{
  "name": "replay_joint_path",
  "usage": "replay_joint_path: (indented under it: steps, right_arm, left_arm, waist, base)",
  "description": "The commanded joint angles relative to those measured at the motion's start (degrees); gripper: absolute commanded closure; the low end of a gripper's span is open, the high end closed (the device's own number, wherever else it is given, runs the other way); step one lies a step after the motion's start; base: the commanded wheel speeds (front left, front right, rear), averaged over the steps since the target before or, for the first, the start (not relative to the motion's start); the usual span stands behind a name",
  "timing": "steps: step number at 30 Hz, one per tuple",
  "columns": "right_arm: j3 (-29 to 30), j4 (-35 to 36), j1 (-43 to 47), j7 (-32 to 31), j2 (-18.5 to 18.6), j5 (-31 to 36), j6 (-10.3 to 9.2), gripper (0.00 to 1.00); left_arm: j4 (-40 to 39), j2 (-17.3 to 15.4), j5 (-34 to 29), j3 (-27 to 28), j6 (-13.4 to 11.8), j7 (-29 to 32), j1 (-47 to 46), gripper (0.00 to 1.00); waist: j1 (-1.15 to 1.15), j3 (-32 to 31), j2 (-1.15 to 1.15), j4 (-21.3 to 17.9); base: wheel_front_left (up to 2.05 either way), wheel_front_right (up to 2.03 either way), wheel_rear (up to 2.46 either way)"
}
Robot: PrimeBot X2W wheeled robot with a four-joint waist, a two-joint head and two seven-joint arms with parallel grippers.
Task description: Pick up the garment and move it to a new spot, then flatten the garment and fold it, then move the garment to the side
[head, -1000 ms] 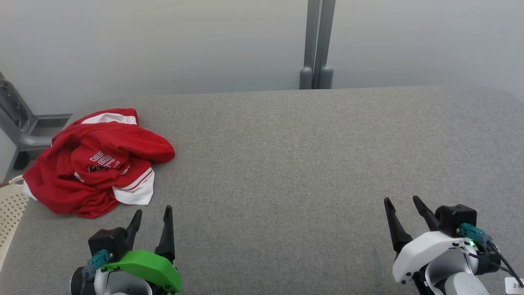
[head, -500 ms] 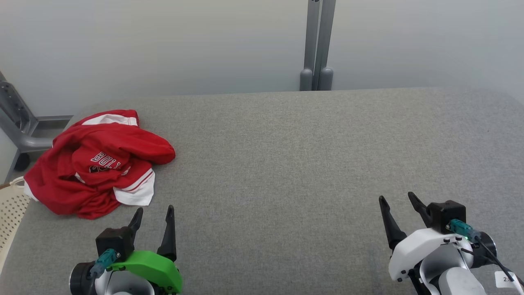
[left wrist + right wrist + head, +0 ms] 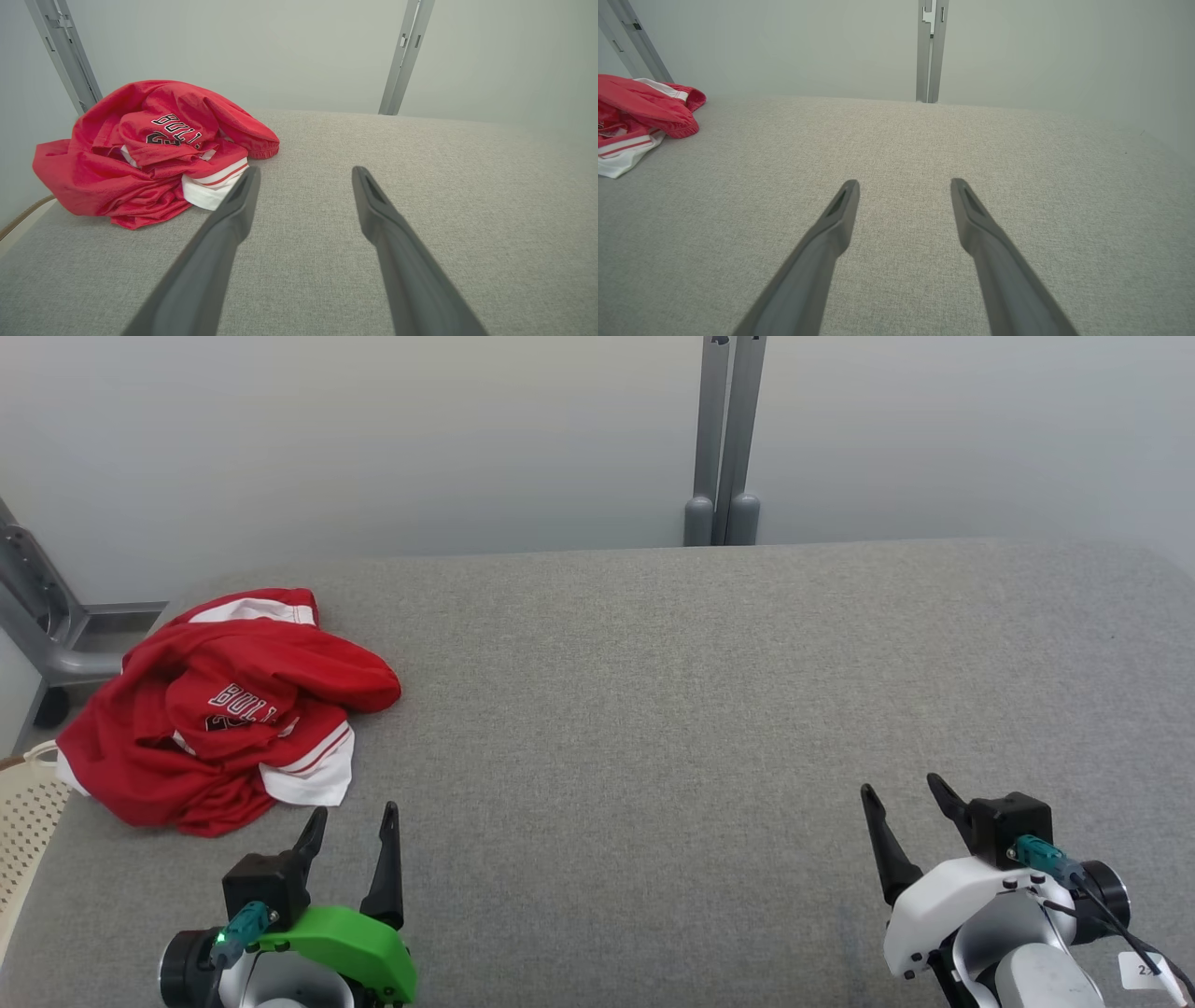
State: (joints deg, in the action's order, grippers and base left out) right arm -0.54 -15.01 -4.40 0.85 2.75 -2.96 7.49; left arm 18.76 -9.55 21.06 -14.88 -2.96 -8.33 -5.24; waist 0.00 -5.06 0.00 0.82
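Note:
The garment (image 3: 219,709) is a crumpled red jersey with white trim and lettering, heaped at the far left of the grey padded table (image 3: 653,709). My left gripper (image 3: 355,812) hovers open just in front of it, nothing between its fingers. In the left wrist view the garment (image 3: 149,149) lies ahead and left of the left gripper (image 3: 303,170), apart from the fingertips. My right gripper (image 3: 901,789) stands open over bare table at the lower right. In the right wrist view the right gripper (image 3: 903,182) is open and the garment (image 3: 640,116) lies at the far left edge.
A grey metal post (image 3: 724,439) rises behind the table's far edge against a pale wall. A grey metal frame (image 3: 42,625) and a cream perforated basket (image 3: 23,812) sit beyond the table's left edge.
The whole head picture has drifted slightly downward, so the camera moved. The right gripper shifted a little inward and both grippers stay open; the garment lies as before.

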Motion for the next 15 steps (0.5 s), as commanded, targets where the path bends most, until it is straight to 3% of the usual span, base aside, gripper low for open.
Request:
replay_joint_path:
  steps: [1, 15]
  right_arm:
    - [0.05, -0.12, -0.49, 0.18, 0.24, -0.1, 0.0, 0.0]
    - [0.41, 0.17, 0.09, 0.32, 0.24, -0.16, 0.0, 0.0]
  left_arm:
    - [0.05, -0.38, 0.17, -0.05, -0.23, -0.27, -0.16, 0.0]
    - [-0.06, -0.78, 0.62, -0.6, -0.68, 0.09, -0.4, 0.0]
  waist:
    - [0.0, 0.01, 0.0, 0.0]
    - [0.0, 0.09, 0.0, 2.72]
  base:
    - [0.0, 0.0, 0.0]
    - [0.0, 0.0, 0.0]
